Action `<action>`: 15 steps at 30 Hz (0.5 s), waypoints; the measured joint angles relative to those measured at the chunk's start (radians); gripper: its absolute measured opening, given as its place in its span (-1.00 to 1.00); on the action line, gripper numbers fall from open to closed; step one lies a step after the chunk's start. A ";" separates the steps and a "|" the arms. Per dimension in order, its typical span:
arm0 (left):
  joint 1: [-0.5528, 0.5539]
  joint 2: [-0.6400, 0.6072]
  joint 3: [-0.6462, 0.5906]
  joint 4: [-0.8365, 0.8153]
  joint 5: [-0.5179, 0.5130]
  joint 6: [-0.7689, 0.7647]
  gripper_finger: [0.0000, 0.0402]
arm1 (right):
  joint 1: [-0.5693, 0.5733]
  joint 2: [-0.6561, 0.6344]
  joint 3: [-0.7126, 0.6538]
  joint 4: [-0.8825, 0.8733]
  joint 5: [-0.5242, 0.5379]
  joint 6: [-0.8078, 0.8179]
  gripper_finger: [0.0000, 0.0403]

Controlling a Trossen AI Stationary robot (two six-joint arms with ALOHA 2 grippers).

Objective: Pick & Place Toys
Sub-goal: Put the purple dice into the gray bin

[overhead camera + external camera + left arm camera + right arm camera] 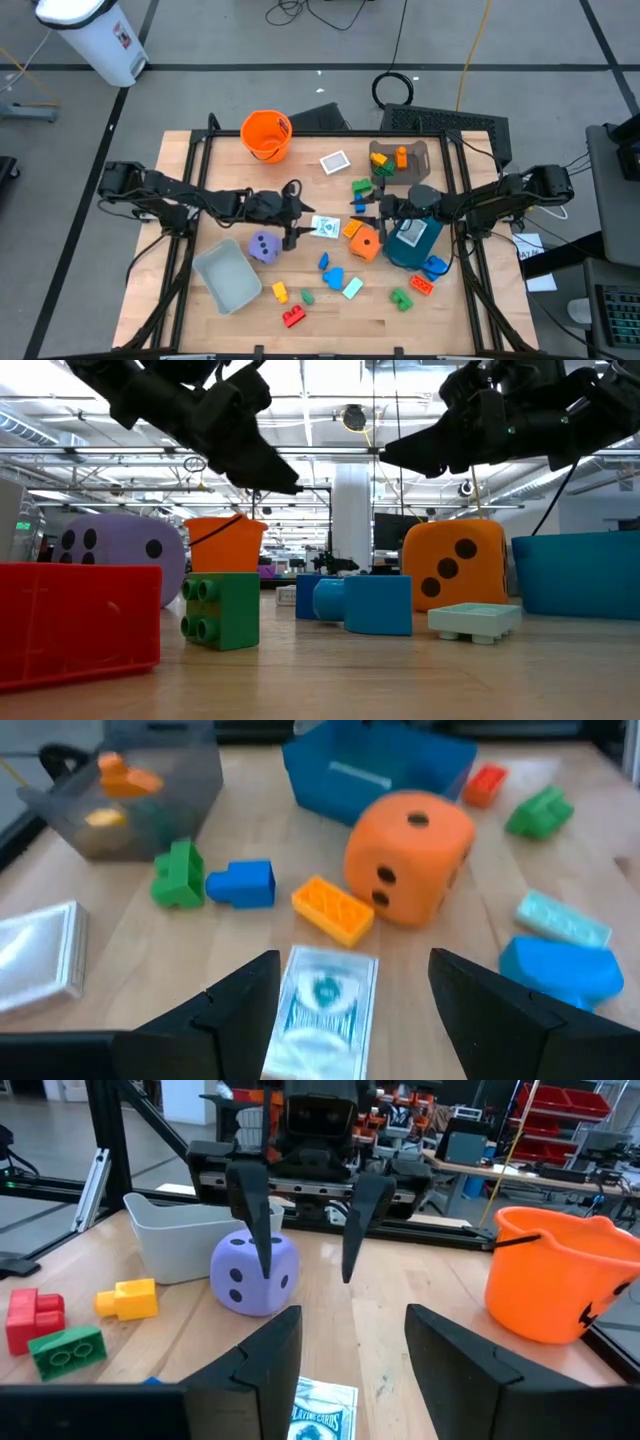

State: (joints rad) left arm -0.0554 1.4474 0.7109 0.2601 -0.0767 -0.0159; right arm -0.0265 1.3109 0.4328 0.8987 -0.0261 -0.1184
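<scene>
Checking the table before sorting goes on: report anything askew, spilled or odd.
Nothing looks damaged or spilled. The small bright plastic blocks lie scattered loose on the wooden table, as expected mid-sort. Both open pincers, left and right, hover facing each other high above the table.

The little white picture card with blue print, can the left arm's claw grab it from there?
Not from there: the white picture card lies flat on the table, ahead of and well below the open left gripper fingers, with nothing on top; the orange brick sits beyond.
</scene>
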 joint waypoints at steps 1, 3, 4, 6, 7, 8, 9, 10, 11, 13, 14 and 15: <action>-0.004 -0.009 0.000 -0.024 0.000 0.007 0.32 | 0.000 0.000 0.000 -0.006 0.000 0.000 -0.15; -0.013 -0.029 0.013 -0.097 -0.003 0.003 0.32 | 0.000 0.000 0.000 -0.017 0.000 0.001 -0.15; -0.019 -0.038 0.028 -0.151 -0.005 -0.014 0.32 | 0.000 0.000 0.000 -0.022 0.000 0.001 -0.15; -0.028 -0.060 0.076 -0.323 -0.011 -0.062 0.32 | 0.000 0.000 0.000 -0.024 0.000 0.001 -0.15; -0.034 -0.065 0.109 -0.409 -0.013 -0.088 0.32 | 0.000 0.000 0.000 -0.026 0.000 0.001 -0.15; -0.039 -0.068 0.146 -0.495 -0.015 -0.114 0.32 | 0.000 0.000 0.000 -0.029 0.000 0.001 -0.15; -0.045 -0.070 0.181 -0.583 -0.017 -0.140 0.32 | 0.000 0.000 0.000 -0.030 0.000 0.001 -0.15; -0.053 -0.070 0.215 -0.673 -0.016 -0.160 0.32 | 0.000 0.000 0.000 -0.030 0.000 0.001 -0.15; -0.061 -0.070 0.249 -0.758 -0.017 -0.177 0.32 | 0.000 0.000 0.000 -0.031 0.000 0.001 -0.15; -0.077 -0.070 0.308 -0.879 -0.016 -0.198 0.32 | 0.000 0.000 0.000 -0.037 0.000 0.001 -0.15; -0.084 -0.070 0.334 -0.930 -0.013 -0.204 0.32 | 0.000 0.000 0.000 -0.044 0.000 0.002 -0.15; -0.091 -0.070 0.358 -0.977 -0.010 -0.211 0.32 | 0.000 0.000 0.000 -0.050 0.000 0.003 -0.15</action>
State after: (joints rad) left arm -0.1459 1.3769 1.0686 -0.7172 -0.0870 -0.2273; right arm -0.0265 1.3109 0.4332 0.8486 -0.0265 -0.1150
